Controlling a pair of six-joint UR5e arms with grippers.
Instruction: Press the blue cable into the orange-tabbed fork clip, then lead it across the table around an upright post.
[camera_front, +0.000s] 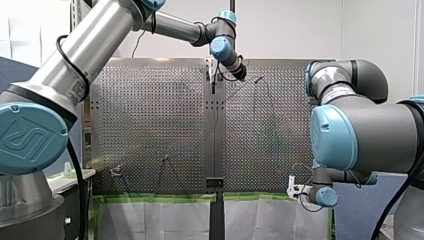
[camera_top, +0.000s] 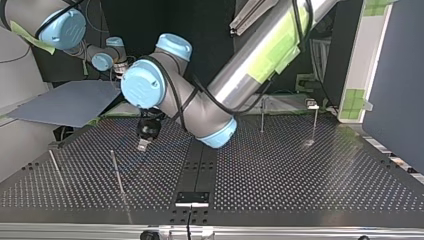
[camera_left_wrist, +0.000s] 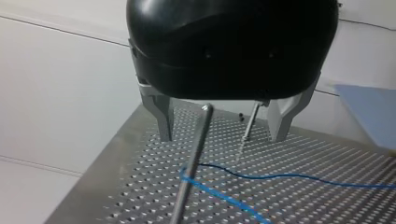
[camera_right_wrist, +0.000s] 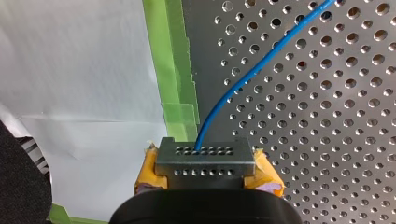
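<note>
As our right pincer clenched the thin blue cable, probably tensioning it, our left pincer gaped. The cable rounded a slim steel post.

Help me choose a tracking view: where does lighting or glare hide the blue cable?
Right wrist view: evenly lit, blue cable stands out on the table. Left wrist view: likewise clear. Front view: sheen off the table washes it out. Top view: dim table, cable barely shows.

The blue cable bends round an upright post.
</note>
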